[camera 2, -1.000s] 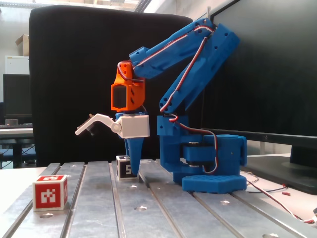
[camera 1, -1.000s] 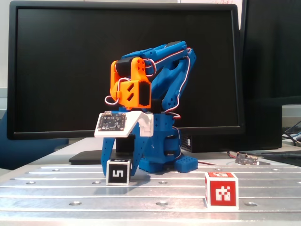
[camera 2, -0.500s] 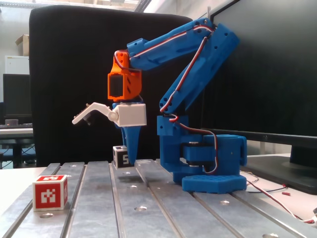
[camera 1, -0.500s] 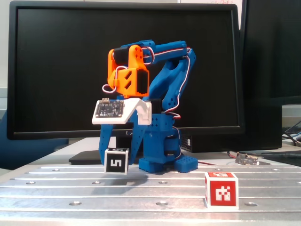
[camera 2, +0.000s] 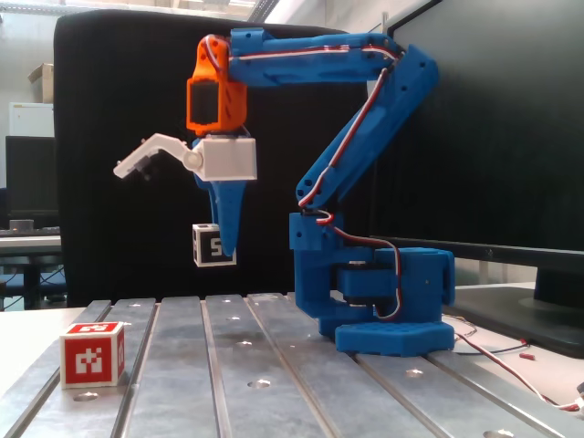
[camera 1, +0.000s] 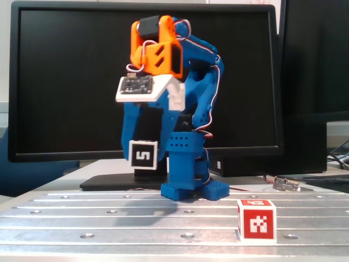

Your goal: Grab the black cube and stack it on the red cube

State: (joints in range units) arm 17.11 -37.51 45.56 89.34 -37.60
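Observation:
My gripper point(camera 1: 144, 159) is shut on the black cube point(camera 1: 144, 154), a small white-edged cube with a white "5" on a black face. It hangs in the air well above the slotted metal table, with the blue fingers pointing down. In the other fixed view the gripper point(camera 2: 219, 251) holds the black cube point(camera 2: 210, 245) clear above the table. The red cube point(camera 1: 256, 219) with a white pixel pattern sits on the table at front right in a fixed view, and at front left point(camera 2: 92, 353) in the other. The gripper is higher than the red cube and off to its side.
The blue arm base point(camera 1: 188, 188) point(camera 2: 392, 315) stands on the slotted metal table point(camera 1: 136, 218). A large black monitor point(camera 1: 71, 82) stands behind the arm. Cables and a small connector point(camera 1: 286, 184) lie at the right.

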